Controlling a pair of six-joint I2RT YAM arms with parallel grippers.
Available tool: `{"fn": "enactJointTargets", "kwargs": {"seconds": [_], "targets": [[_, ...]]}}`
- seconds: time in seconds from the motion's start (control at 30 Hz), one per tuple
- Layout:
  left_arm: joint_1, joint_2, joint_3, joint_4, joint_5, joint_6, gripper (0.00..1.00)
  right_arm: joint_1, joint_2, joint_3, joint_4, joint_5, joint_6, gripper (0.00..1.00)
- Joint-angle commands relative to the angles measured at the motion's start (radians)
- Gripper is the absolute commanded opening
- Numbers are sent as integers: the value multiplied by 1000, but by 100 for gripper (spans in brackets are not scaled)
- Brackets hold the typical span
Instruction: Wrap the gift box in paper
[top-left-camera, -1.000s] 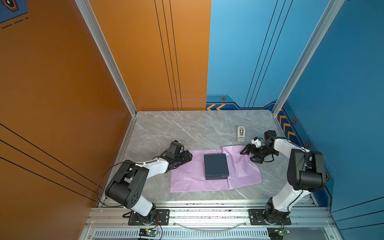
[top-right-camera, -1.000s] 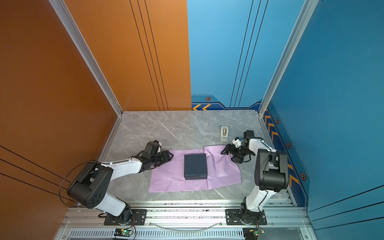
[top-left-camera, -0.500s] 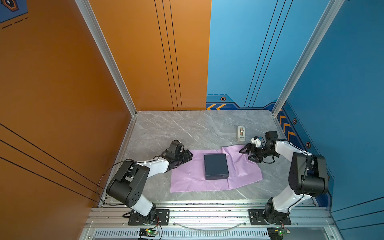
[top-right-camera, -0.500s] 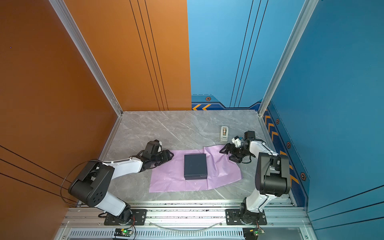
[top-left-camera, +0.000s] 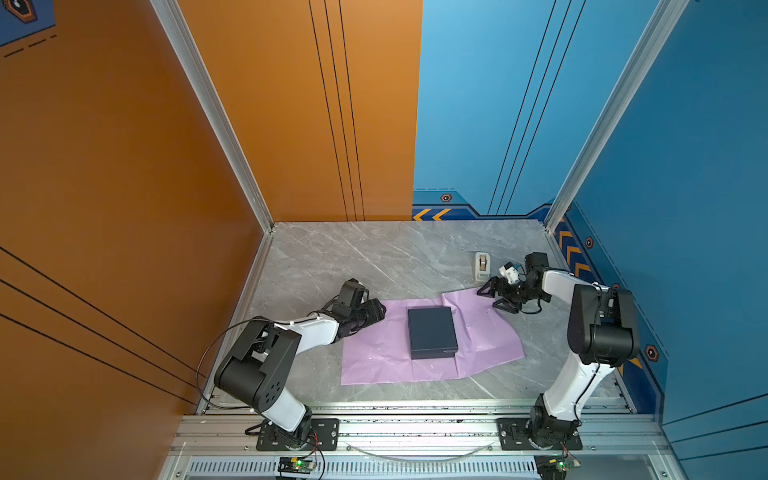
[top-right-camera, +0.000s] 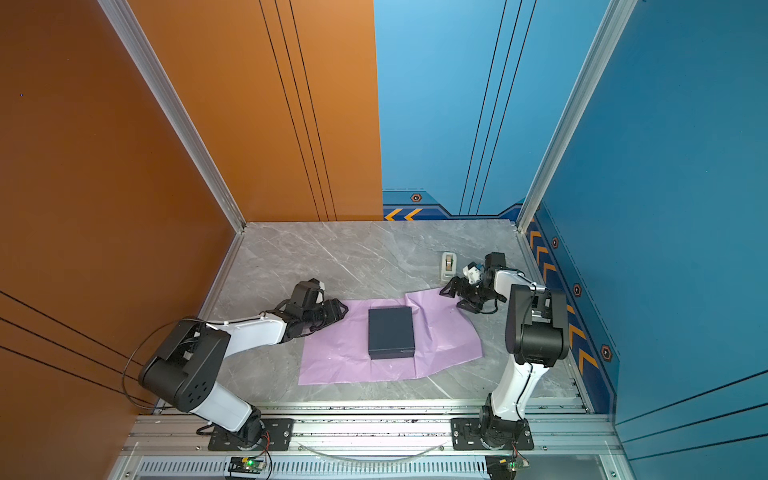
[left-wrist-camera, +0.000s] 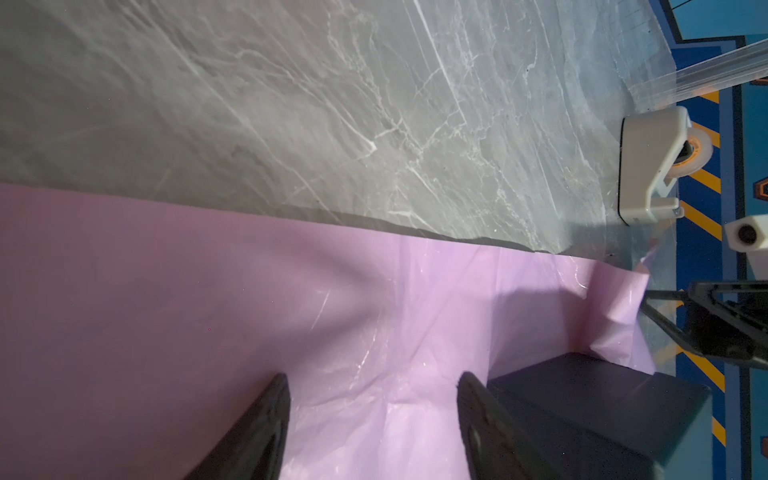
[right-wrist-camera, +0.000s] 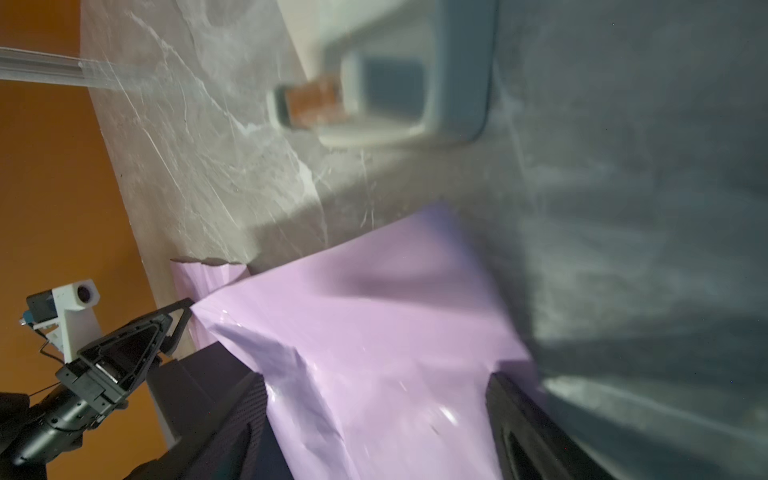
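Open, empty grippers flank the gift box (top-left-camera: 432, 332), lower centre
A shallow pinch by left gripper (top-left-camera: 379, 311) or right gripper (top-left-camera: 487, 299) could tear or skid the paper (top-left-camera: 374, 357)

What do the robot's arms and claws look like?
The left arm and right arm have white links, bulky black joints and black base plates. A thin black cable loops beside the left one. The left claw and right claw are black with triangular open-frame fingers.
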Motion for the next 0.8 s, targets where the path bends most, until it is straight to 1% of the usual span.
{"fn": "enactJointTargets", "kwargs": {"seconds": [0.0,0.1,0.17,0.2,0.27,0.33,0.4,0.43,0.53,0.6,0.77], "targets": [[14,66,-35,-177,-20,12,66,8,48,47,38,21,-13,85],[16,65,-34,-181,-23,14,66,12,81,79,30,6,-22,85],[18,66,-32,-182,-23,14,66,18,84,86,17,27,-27,86],[18,63,-33,-184,-25,14,66,22,74,91,-12,70,-27,85],[18,61,-32,-189,-26,14,66,38,16,80,-71,202,-20,87],[18,58,-32,-194,-28,16,66,55,-71,56,-148,396,-5,91],[19,61,-33,-194,-31,18,66,52,-131,27,-207,524,11,94],[19,62,-33,-192,-29,20,66,40,-147,12,-231,559,20,94],[26,74,-33,-185,-24,25,66,9,-137,-18,-280,591,31,95],[30,83,-35,-180,-21,27,66,8,-112,-30,-293,584,30,95],[36,92,-27,-173,-20,34,66,11,-47,-38,-273,419,16,94]]}}
